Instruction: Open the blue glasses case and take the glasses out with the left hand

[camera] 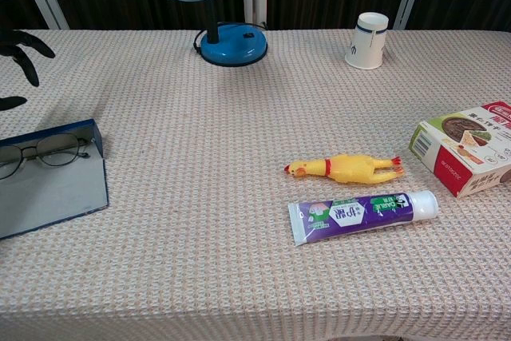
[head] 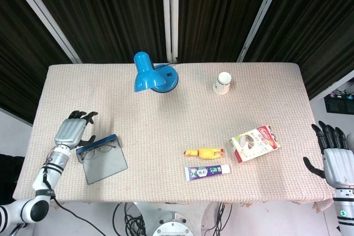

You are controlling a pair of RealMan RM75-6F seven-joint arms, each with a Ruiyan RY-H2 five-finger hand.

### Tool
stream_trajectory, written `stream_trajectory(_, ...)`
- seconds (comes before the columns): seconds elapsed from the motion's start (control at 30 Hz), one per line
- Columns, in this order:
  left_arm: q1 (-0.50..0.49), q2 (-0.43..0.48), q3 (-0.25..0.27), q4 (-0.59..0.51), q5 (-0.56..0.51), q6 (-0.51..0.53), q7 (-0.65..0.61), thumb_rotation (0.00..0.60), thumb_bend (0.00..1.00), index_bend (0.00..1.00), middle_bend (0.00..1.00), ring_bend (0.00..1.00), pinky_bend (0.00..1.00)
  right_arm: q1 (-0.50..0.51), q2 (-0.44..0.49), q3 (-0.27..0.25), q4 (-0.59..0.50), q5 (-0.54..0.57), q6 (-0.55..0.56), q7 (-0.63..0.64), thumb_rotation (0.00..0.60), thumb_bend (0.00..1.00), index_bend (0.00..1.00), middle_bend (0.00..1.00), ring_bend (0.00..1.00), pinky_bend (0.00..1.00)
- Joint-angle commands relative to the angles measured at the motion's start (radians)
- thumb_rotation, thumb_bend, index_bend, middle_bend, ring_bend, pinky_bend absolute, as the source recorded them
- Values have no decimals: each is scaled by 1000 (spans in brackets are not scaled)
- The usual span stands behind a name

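Open on the tabletop [head: 166, 120] near the front left corner: blue glasses case [head: 102, 158], lid flat, turned at a slant, with glasses [camera: 36, 152] lying along its far blue rim. Just beside and beyond the case, apart from it, left hand [head: 71, 130], fingers spread and holding nothing; in the chest view only dark fingertips [camera: 22, 44] at the left edge. Off the right edge of the tabletop, right hand [head: 336, 157], fingers apart and pointing forward, likewise empty. At the back centre, blue desk lamp [head: 150, 74]; to its right, white paper cup [head: 222, 83]. Toward the front right, yellow rubber chicken [head: 203, 152] lying on its side, purple toothpaste tube [head: 207, 172] just in front of it, and a red-and-green carton [head: 254, 142] near them to the right.
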Motion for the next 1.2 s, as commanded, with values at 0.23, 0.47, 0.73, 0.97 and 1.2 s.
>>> stream_trajectory(0.23,46,-71,-14,-17,-90,42,31,600,343,156,310,149,98,8,11,13,-16,15,-7,-6,600,212,0,0,0,0)
stream_trajectory(0.47,57,-130,-21,17,-99,65,43,600,343,156,310,148,98,6,18,11,-26,14,-6,-8,600,213,0,0,0,0)
stream_trajectory(0.73,67,-145,-20,15,-105,53,43,600,343,157,285,132,96,-1,17,10,-20,9,8,11,600,218,0,1,0,0)
stream_trajectory(0.97,71,-150,-21,24,-113,35,45,600,343,156,289,132,91,1,18,10,-20,10,3,13,600,219,0,1,0,0)
stream_trajectory(1.2,72,-161,-26,44,-105,27,40,600,345,156,320,132,90,3,16,9,-19,13,-2,11,600,219,0,1,0,0)
